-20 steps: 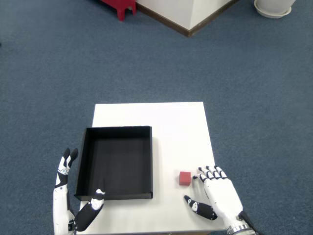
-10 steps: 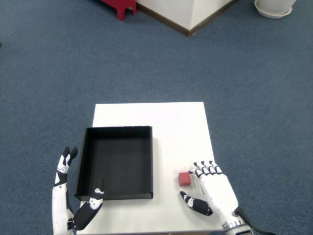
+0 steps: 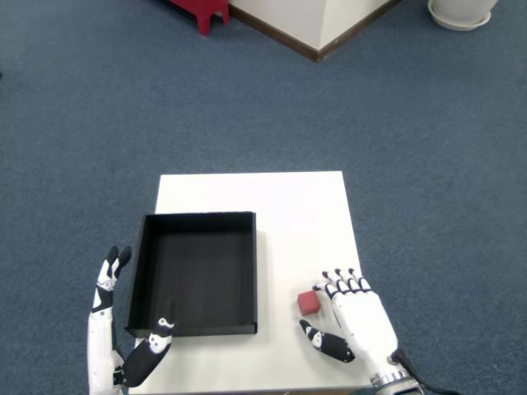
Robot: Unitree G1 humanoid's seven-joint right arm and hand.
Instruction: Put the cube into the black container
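Observation:
A small red cube (image 3: 309, 302) lies on the white table (image 3: 300, 214), to the right of the black container (image 3: 198, 274). The container is a shallow open tray with nothing inside. My right hand (image 3: 354, 317) rests at the table's front right with fingers spread. Its fingertips (image 3: 328, 285) touch or nearly touch the cube's right side, and the thumb (image 3: 323, 343) lies below the cube, apart from it. The hand holds nothing. My left hand (image 3: 115, 329) stands open at the container's front left corner.
Blue carpet surrounds the small table. A red stool (image 3: 202, 10) and a white wall corner with brown skirting (image 3: 317, 33) stand far back. A white pot base (image 3: 461, 12) sits at the top right.
My right hand has slid left toward the cube, bringing its fingertips against the cube's right side. The cube has turned slightly. The left hand has barely moved.

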